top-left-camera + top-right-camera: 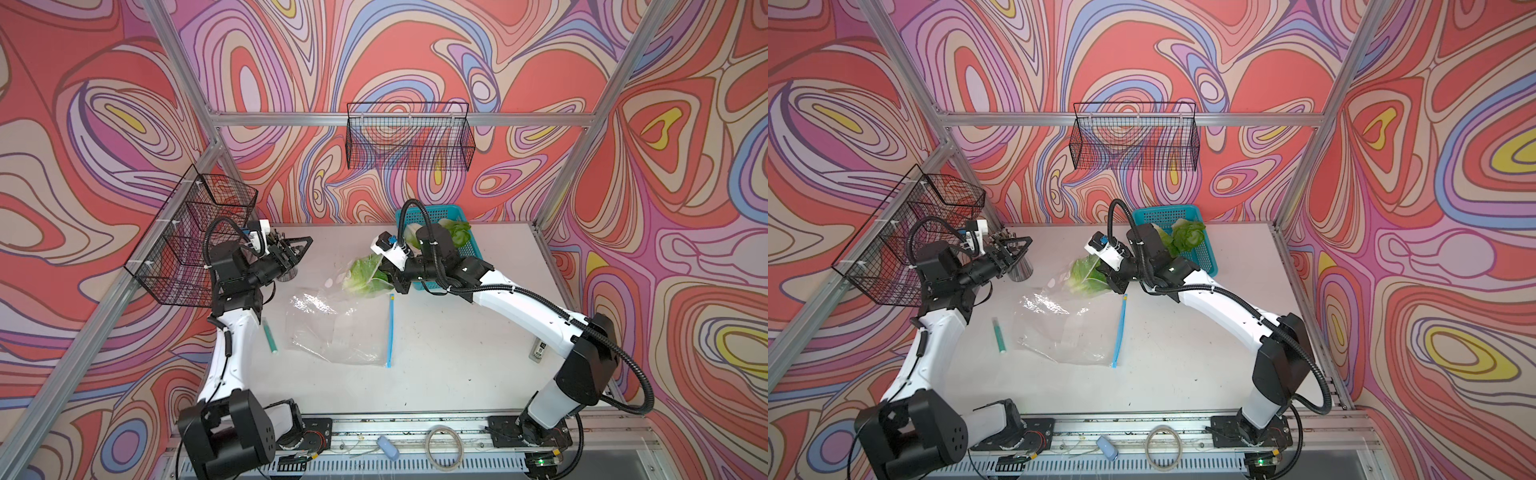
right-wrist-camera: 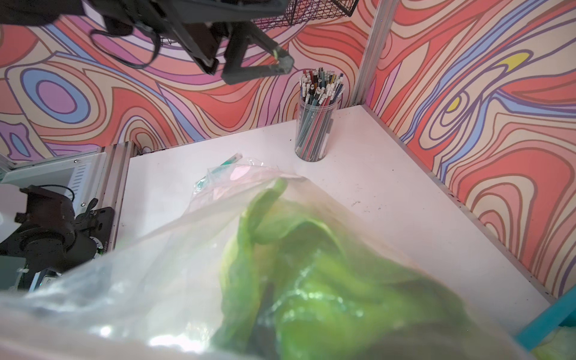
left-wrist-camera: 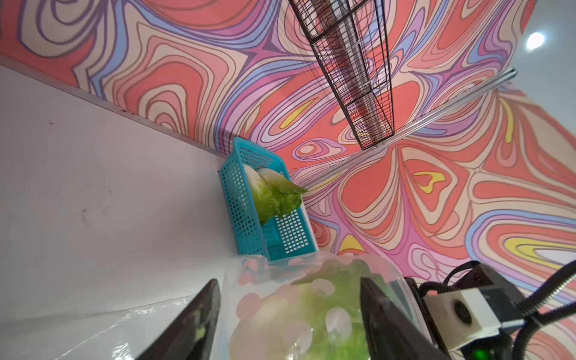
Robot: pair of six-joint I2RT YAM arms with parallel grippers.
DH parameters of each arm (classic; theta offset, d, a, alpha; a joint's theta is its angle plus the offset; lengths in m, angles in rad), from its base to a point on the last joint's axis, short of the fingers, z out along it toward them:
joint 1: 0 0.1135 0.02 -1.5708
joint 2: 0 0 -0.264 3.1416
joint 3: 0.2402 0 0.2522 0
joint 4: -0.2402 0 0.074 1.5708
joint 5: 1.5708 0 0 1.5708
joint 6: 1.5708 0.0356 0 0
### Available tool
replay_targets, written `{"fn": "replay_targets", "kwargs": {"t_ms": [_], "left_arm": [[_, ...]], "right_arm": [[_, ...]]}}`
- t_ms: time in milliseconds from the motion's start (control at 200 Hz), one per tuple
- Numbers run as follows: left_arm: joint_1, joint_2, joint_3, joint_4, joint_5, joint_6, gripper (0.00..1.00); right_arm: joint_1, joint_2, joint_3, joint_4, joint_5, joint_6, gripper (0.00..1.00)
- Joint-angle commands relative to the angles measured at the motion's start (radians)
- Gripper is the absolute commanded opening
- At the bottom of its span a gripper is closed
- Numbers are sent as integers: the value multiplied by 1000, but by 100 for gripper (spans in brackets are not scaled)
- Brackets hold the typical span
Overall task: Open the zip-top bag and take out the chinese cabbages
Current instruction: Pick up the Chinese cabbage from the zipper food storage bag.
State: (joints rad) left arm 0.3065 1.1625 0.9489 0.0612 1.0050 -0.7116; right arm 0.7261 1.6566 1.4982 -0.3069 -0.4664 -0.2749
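The right end effector (image 1: 387, 278) is pinched shut on the zip-top bag (image 1: 332, 328), with one chinese cabbage (image 1: 363, 272) inside; two more lie in the teal basket (image 1: 428, 214). The left end effector (image 1: 301, 246) hangs wide and empty. With only one side held, the slack film may snag the leaves and drag across the white worktop (image 1: 457, 353) between swirl-patterned walls (image 1: 415, 62).
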Motion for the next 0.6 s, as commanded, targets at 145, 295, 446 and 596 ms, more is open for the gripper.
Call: {"fn": "replay_targets", "kwargs": {"t_ms": [145, 295, 446, 596], "left_arm": [[-6, 93, -14, -418, -14, 265, 85], [-20, 126, -36, -414, 37, 255, 87], [-45, 153, -55, -355, 90, 206, 88], [-60, 169, -88, -233, 139, 120, 89]], "right_arm": [[-2, -48, -13, 54, 30, -4, 0], [-2, -53, -17, 74, 44, 2, 0], [-2, -48, -16, 90, 53, 11, 0], [-2, -41, -20, 114, 34, 24, 0]]}}
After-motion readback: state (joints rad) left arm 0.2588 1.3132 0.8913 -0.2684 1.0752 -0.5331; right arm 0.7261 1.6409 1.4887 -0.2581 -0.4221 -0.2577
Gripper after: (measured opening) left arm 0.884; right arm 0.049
